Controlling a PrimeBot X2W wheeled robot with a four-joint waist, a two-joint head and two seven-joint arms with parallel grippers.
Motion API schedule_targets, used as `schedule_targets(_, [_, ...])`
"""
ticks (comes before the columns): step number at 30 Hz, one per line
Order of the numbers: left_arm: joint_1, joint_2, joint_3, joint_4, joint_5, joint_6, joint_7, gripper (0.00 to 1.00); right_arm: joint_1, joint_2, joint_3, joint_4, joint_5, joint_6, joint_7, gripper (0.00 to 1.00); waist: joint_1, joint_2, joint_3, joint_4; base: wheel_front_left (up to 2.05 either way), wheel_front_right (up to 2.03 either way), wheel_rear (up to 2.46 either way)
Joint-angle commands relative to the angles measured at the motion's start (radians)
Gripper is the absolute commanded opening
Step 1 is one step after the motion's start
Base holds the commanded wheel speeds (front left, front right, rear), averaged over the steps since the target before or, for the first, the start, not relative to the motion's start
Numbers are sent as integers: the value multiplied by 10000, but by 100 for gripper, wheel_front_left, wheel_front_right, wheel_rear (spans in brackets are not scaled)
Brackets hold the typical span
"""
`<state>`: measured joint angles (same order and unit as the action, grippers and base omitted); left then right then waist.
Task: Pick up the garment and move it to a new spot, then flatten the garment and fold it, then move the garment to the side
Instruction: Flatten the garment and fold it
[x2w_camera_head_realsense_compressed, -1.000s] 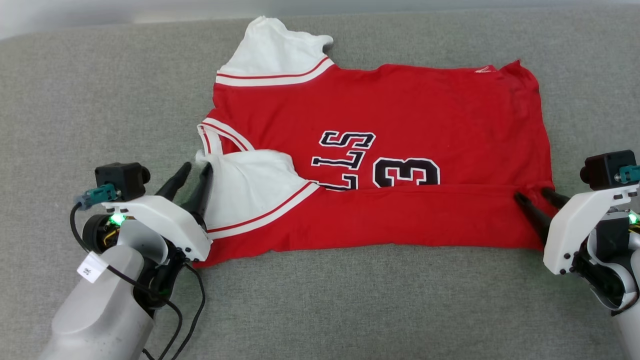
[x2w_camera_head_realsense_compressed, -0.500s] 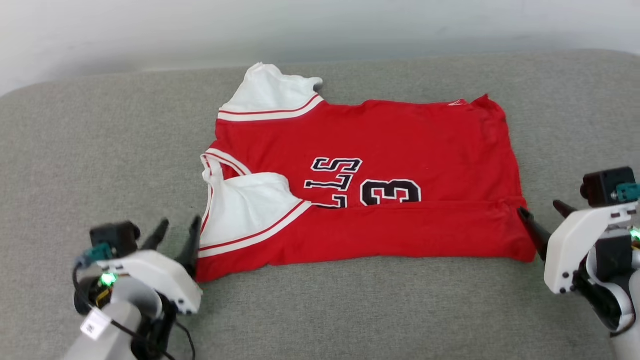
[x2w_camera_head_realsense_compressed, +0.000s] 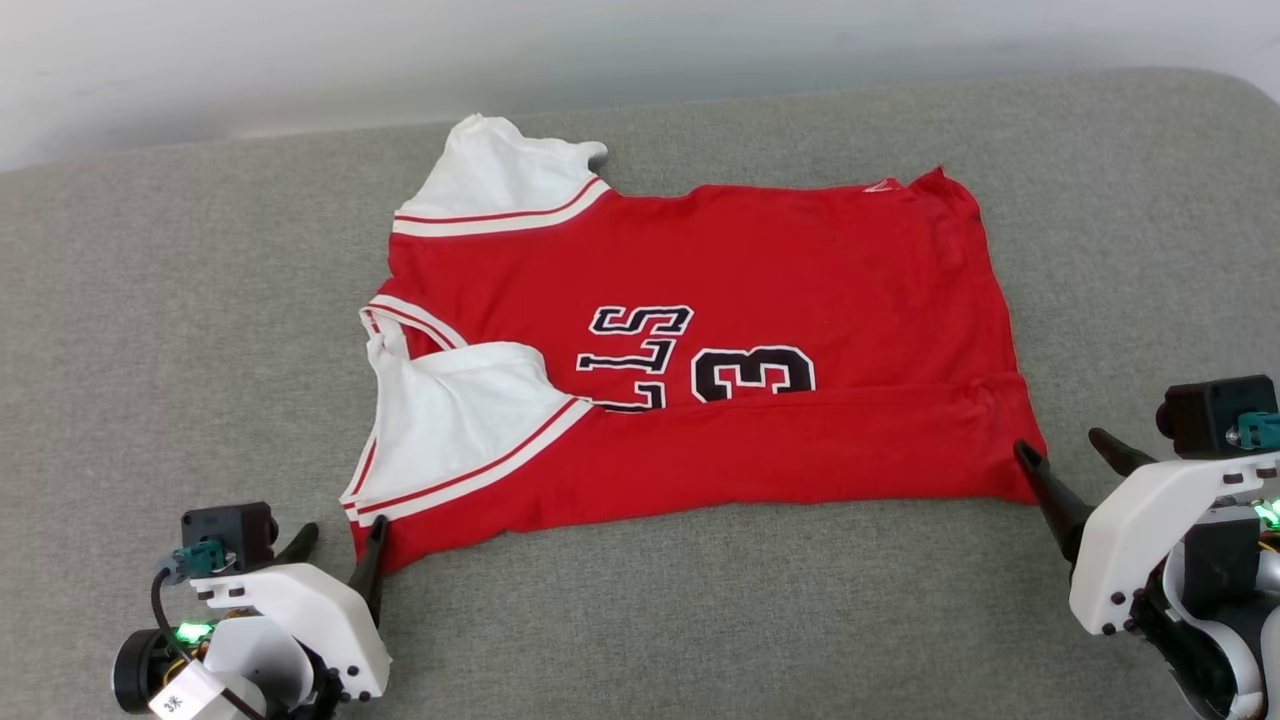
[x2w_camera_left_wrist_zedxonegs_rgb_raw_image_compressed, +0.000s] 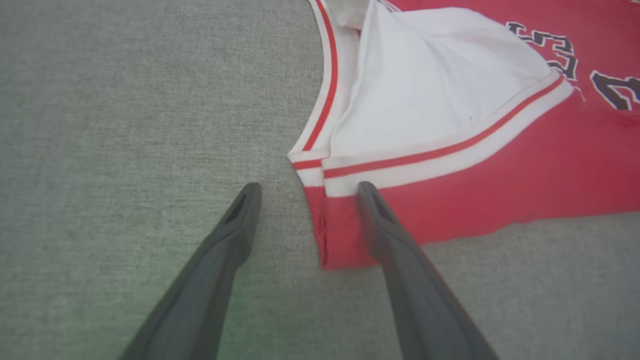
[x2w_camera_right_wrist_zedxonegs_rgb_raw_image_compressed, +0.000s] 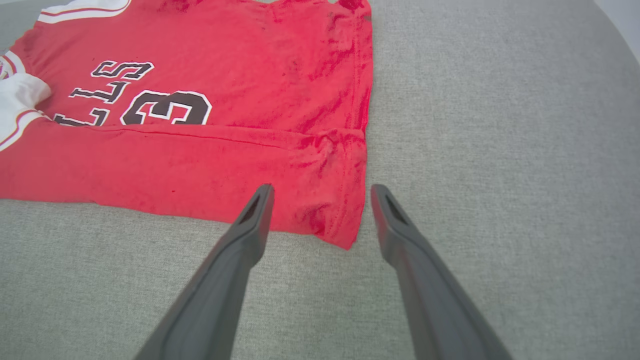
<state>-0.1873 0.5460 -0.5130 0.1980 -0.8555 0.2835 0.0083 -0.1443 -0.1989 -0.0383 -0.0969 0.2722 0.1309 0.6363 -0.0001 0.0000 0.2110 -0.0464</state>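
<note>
Spotting the garment (x2w_camera_head_realsense_compressed: 700, 340) laid out mid grey cushion (x2w_camera_head_realsense_compressed: 150, 300), near edge folded over the lettering. At its 7 o'clock, left gripper (x2w_camera_head_realsense_compressed: 344, 528), fingers spread, empty, straddling the corner. At 4 o'clock, right gripper (x2w_camera_head_realsense_compressed: 1058, 441), likewise released, flanking the hem corner.

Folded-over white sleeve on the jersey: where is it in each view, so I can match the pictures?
Head view: white sleeve left of centre, lying on the near-left part of the red jersey.
Left wrist view: white sleeve right of centre, near the top.
Right wrist view: white sleeve, a sliver at the left edge.
Shared landmark: the black number 3.
</note>
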Motion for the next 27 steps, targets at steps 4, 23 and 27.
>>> schedule_targets(4, [83, 233, -319, -237, 19, 316, 911, 100, 148, 222, -124, -331, -46, -4, 0, 100, 1, 0, 442, -263, 0, 0, 0])
schedule_targets(23, [-149, 277, -515, -1080, 70, 68, 1020, 0, -276, -316, -166, 372, -185, -4, 261, 100, 1, 0, 312, 182, 0, 0, 0])
schedule_targets(27, [-256, 352, -469, -1788, 215, 177, 913, 0, -484, -345, -249, 793, -280, -4, 443, 100, 1, 0, 358, 434, 0, 0, 0])
